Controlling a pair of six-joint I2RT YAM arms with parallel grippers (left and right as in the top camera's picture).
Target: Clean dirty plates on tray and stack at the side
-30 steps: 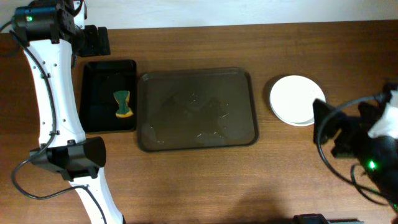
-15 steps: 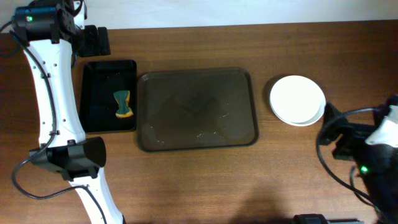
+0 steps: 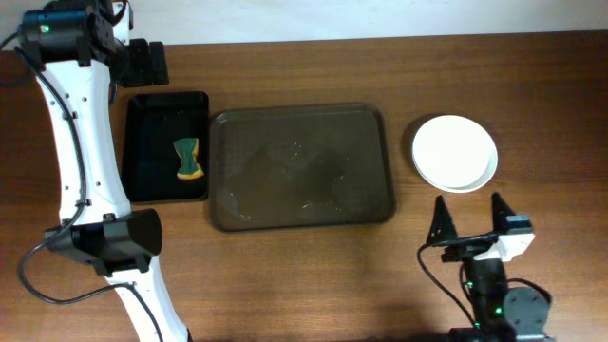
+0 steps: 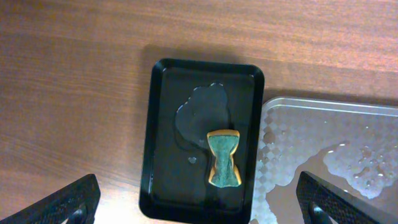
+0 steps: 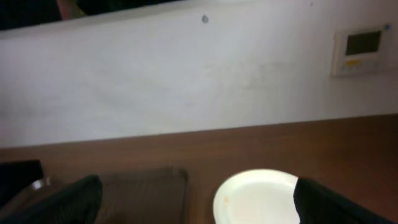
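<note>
Right fingers [image 3: 440,224] have pulled back, spread apart, the plates [image 3: 454,152] stacked on the counter [image 3: 285,275] beyond them; left fingers [image 4: 69,201] also apart.

Glossy wet tray [image 3: 302,166], wood-grain table [image 3: 285,275]

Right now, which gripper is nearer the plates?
Right. The right gripper is just in front of the plates; the left gripper is beyond the tray, by the black tray.

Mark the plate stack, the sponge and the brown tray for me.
plate stack [image 3: 454,152], overhead view, centre of the top plate.
sponge [image 4: 223,158], left wrist view, its narrow waist.
brown tray [image 3: 296,166], overhead view, bare wet floor.
</note>
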